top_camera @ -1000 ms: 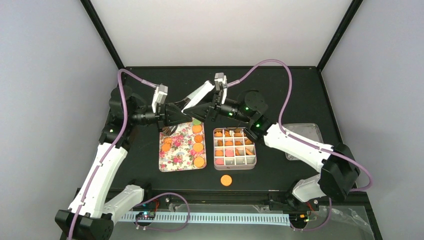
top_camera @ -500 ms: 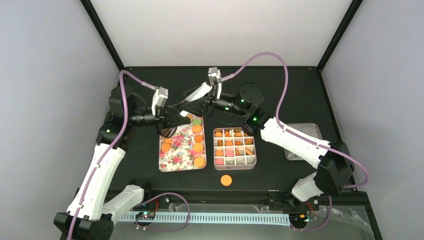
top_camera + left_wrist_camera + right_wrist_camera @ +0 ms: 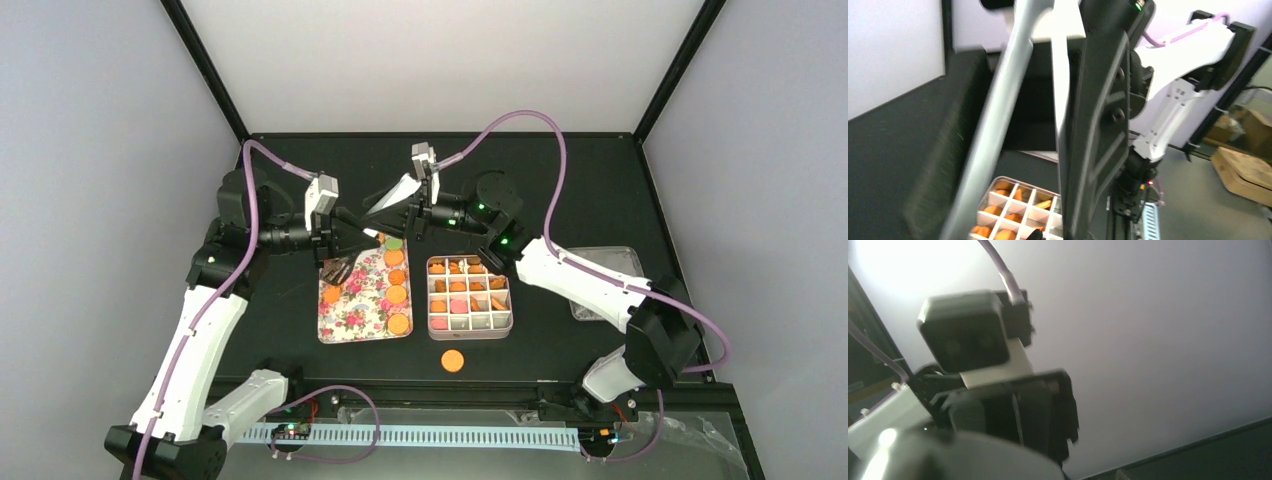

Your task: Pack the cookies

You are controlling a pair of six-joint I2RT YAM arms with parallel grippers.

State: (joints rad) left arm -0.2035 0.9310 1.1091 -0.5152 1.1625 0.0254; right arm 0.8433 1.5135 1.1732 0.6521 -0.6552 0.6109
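Observation:
Orange cookies (image 3: 397,295) lie along the right edge of the flowered tray (image 3: 355,310), with a green one at the top. More cookies (image 3: 458,287) fill the far rows of the white divided box (image 3: 470,322), also seen in the left wrist view as cookies (image 3: 1003,185). One cookie (image 3: 453,360) lies loose on the table. Both grippers meet above the tray's far edge around the metal tongs (image 3: 392,193). My left gripper (image 3: 352,222) grips the tongs (image 3: 998,125). My right gripper (image 3: 405,213) has a finger against them; its jaws are about half open and closing.
A clear lid (image 3: 605,280) lies at the right of the black table. The right arm (image 3: 1178,90) fills the left wrist view. The right wrist view shows the left wrist's camera (image 3: 965,332) and the white wall.
The right arm has shifted slightly left beside the left gripper. The left gripper has stayed almost in place. The tongs' lower end hangs slightly lower over the tray.

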